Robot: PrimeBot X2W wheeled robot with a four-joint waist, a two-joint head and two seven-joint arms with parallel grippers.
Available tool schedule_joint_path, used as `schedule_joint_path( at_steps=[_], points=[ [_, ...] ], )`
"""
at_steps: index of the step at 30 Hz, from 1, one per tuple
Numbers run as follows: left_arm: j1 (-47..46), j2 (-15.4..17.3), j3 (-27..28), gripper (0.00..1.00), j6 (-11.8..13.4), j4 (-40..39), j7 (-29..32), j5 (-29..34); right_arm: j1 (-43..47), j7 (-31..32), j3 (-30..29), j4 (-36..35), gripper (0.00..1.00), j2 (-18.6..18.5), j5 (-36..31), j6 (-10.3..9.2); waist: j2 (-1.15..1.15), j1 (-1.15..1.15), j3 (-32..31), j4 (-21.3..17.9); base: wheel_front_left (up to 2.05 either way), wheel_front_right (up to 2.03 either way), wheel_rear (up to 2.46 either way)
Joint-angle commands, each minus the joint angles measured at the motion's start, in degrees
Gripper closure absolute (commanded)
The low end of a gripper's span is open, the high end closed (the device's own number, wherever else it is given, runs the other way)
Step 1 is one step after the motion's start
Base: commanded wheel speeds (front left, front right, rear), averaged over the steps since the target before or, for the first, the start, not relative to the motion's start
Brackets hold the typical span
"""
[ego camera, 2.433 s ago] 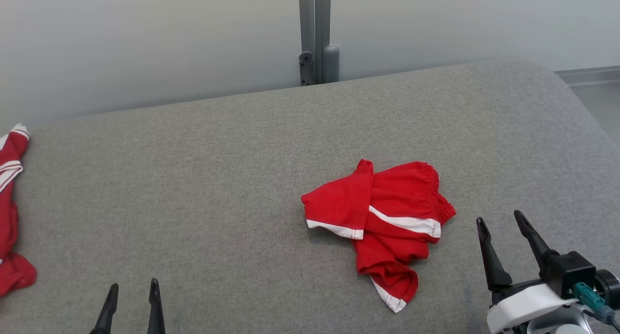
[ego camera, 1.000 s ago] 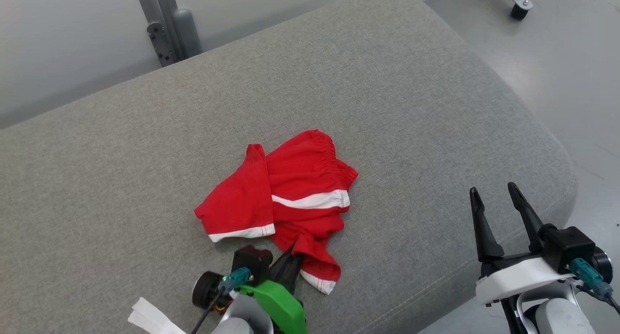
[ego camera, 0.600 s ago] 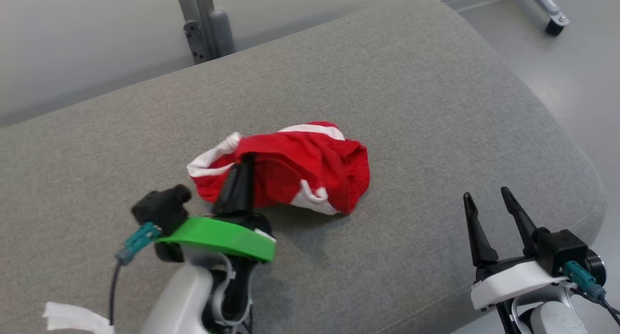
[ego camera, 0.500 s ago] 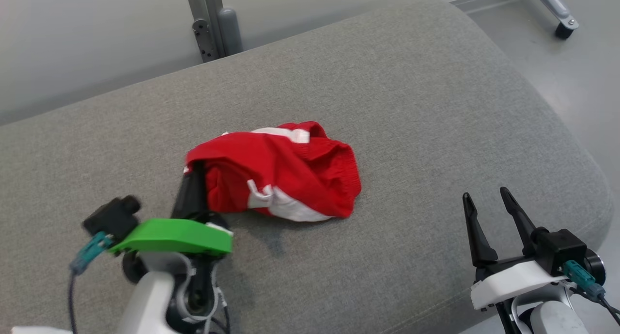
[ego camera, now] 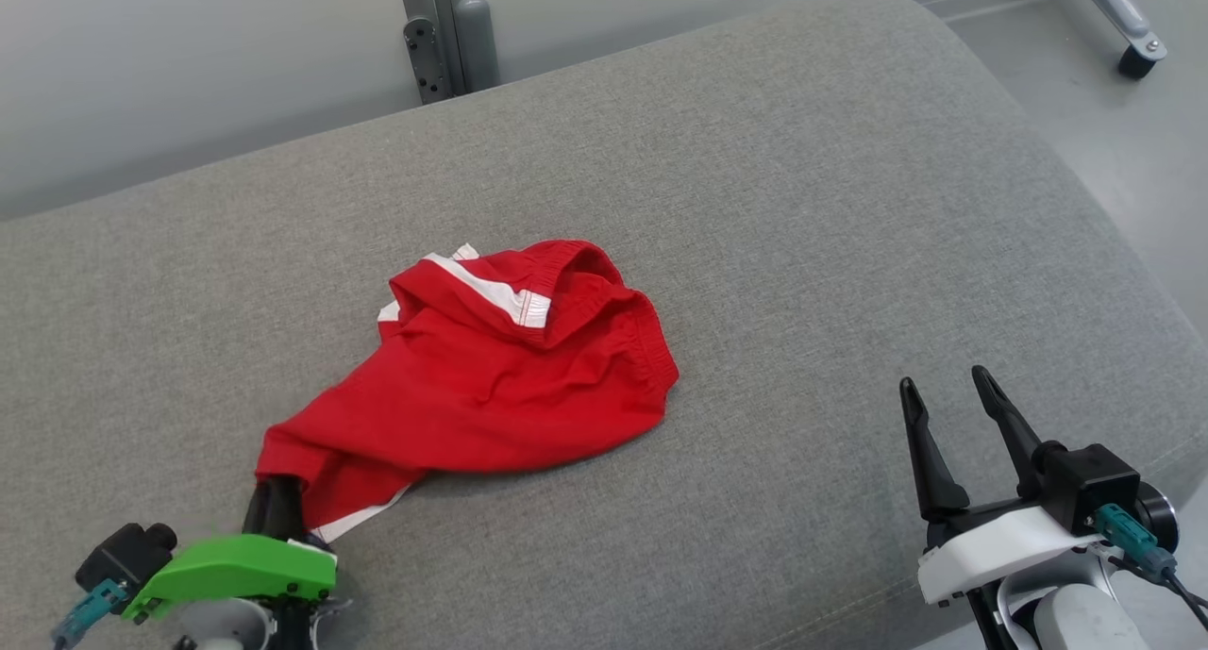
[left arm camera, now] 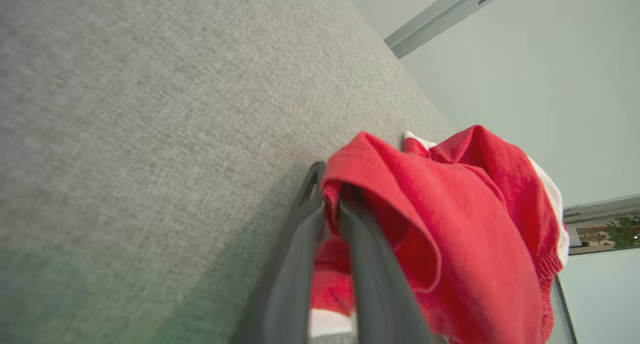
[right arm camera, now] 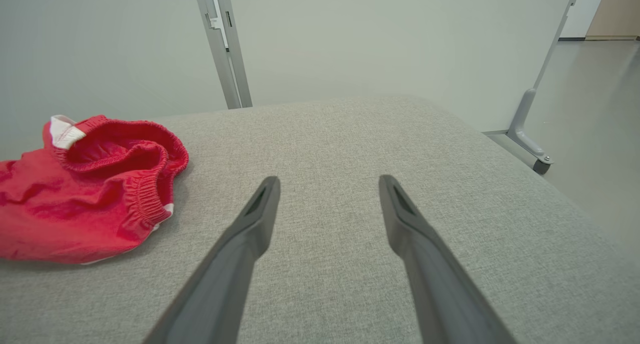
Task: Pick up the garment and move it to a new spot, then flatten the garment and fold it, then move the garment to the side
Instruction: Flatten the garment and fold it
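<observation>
The garment (ego camera: 491, 395) is a bright red pair of shorts with white stripe trim, lying stretched across the middle of the grey cushioned surface (ego camera: 802, 207). Its near-left corner is pinched between the fingers of my left gripper (ego camera: 276, 499), low at the front left. In the left wrist view the garment (left arm camera: 475, 234) drapes over the two nearly closed fingers of that gripper (left arm camera: 330, 184). My right gripper (ego camera: 944, 381) stands open above the surface at the front right, well clear of the cloth. The right wrist view shows that gripper (right arm camera: 328, 180) empty, with the garment (right arm camera: 85, 204) off to its left.
The padded surface ends in a rounded edge on the right, with bare floor (ego camera: 1142, 159) beyond. A grey metal post (ego camera: 448, 37) rises behind the back edge against the pale wall. A caster leg (ego camera: 1128, 27) stands on the floor at the far right.
My left gripper has pulled back toward the front left with the garment's corner, dragging the bunched cloth out into a longer, flatter shape. The head view has shifted slightly. The right gripper has stayed put.
</observation>
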Motion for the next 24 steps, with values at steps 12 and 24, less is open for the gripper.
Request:
schedule_joint_path(
  at_steps=[12,24],
  points=[
    [9.6,11.8,-8.6,0.00,13.6,-21.8,0.2,22.1,1.4,-0.2,-0.2,0.1,0.00,0.0,0.2,0.00,0.00,0.00,-1.3,-0.3,0.00,0.00,0.00],
    [-1.1,8.7,-29.5,0.00,9.2,-28.9,15.7,32.3,-1.1,-0.2,1.0,0.2,0.00,0.2,0.7,0.00,0.00,0.00,0.5,-5.1,0.00,0.00,0.00]
  ],
)
